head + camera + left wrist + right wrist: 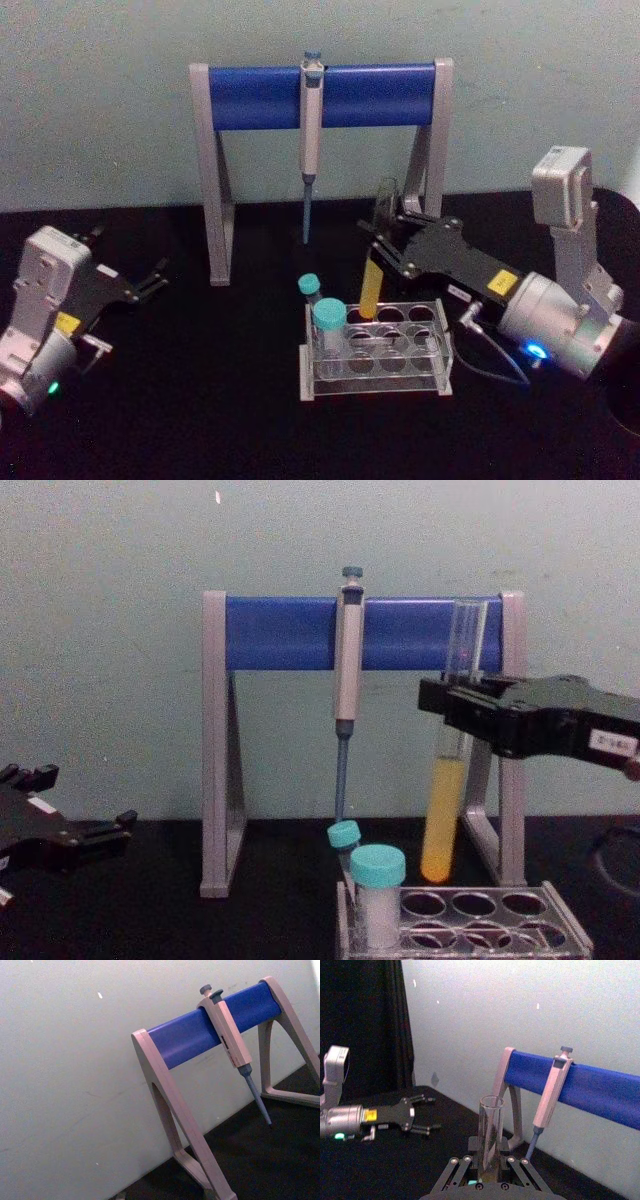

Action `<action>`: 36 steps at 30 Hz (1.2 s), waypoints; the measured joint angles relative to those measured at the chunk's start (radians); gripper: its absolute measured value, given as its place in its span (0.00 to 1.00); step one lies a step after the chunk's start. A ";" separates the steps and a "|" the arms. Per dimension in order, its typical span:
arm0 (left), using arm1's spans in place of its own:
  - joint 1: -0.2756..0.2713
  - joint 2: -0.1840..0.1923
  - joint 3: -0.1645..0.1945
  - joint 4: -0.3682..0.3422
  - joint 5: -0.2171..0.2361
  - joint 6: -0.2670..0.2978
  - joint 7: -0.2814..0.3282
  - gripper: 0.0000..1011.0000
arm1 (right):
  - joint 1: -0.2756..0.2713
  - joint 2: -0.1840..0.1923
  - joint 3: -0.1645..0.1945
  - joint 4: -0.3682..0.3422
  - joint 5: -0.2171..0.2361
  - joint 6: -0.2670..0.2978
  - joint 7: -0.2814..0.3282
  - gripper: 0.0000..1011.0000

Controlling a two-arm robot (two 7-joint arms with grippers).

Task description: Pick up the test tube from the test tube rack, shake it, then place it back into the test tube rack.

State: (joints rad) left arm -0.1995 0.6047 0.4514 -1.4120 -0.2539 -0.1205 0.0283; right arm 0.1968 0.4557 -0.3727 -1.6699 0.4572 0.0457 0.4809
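— Right end effector (455, 702) grips the test tube (450, 770), tilted, bottom just above the test tube rack (560, 905). Risk?
— Uncapped: hard shaking may spill liquid (440, 830); lowering tilted may clip 1 hole's rim. Left end effector (130, 258) idles, spread wide, well apart.

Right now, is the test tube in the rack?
Out: the test tube hangs just above the test tube rack, held by the right gripper, jaws shut on its upper part.
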 joint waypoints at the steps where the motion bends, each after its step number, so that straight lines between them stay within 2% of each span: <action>1: 0.000 0.000 0.000 0.000 0.000 0.000 0.000 0.99 | 0.006 -0.005 -0.003 0.008 0.003 -0.003 0.000 0.23; 8: 0.000 0.000 0.000 0.000 0.000 0.000 0.000 0.99 | 0.053 -0.038 -0.013 0.074 0.011 -0.029 -0.020 0.23; 18: 0.000 0.000 0.000 0.000 0.000 0.000 0.000 0.99 | 0.060 -0.041 0.001 0.089 -0.001 -0.036 -0.055 0.23; 28: 0.000 0.000 0.000 0.000 0.000 0.000 0.000 0.99 | 0.031 -0.017 0.033 0.056 -0.011 -0.032 -0.079 0.23; 36: 0.000 0.000 0.000 0.000 0.000 0.000 0.000 0.99 | -0.024 0.029 0.060 -0.012 -0.035 -0.005 -0.094 0.23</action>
State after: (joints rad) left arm -0.1995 0.6047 0.4514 -1.4120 -0.2539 -0.1205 0.0283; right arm 0.1725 0.4845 -0.3130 -1.6814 0.4226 0.0412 0.3866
